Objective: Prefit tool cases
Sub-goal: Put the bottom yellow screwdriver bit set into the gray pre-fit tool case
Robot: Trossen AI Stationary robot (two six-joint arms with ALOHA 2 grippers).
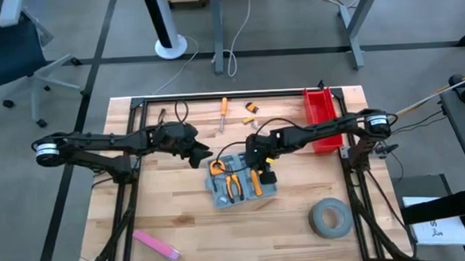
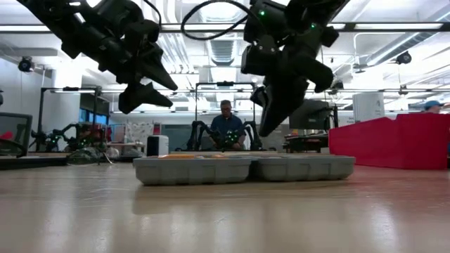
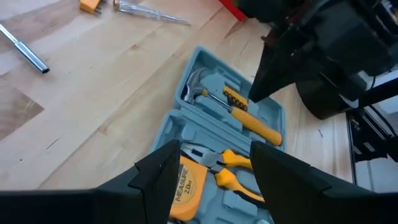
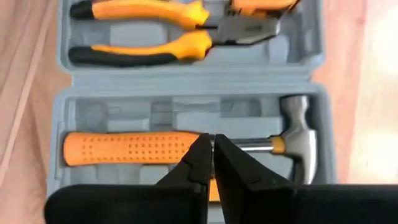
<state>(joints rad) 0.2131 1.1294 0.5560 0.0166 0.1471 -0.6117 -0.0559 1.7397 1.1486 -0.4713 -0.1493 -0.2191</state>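
Near edge of wooden table [image 1: 181, 219]: pink flat bar [image 1: 156, 245] toward left corner, grey tape roll [image 1: 331, 218] toward right corner. Centre of table: blue-grey rectangular plastic tool case [image 1: 243, 182], lying open and flat, holding yellow tape measure [image 3: 188, 186], yellow-handled pliers [image 4: 168, 31] and yellow-handled hammer [image 4: 186, 148]. Left gripper [image 1: 202, 158] above case's left end, fingers spread, empty. Right gripper [image 1: 259, 167] above hammer, fingers pressed together, empty. Toward far right corner: red plastic bin [image 1: 322, 120].

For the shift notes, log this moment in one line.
blue-grey plastic tool case: open on table, hammer, pliers, tape measure seated | left tool: open, above tape measure | right tool: shut, above hammer
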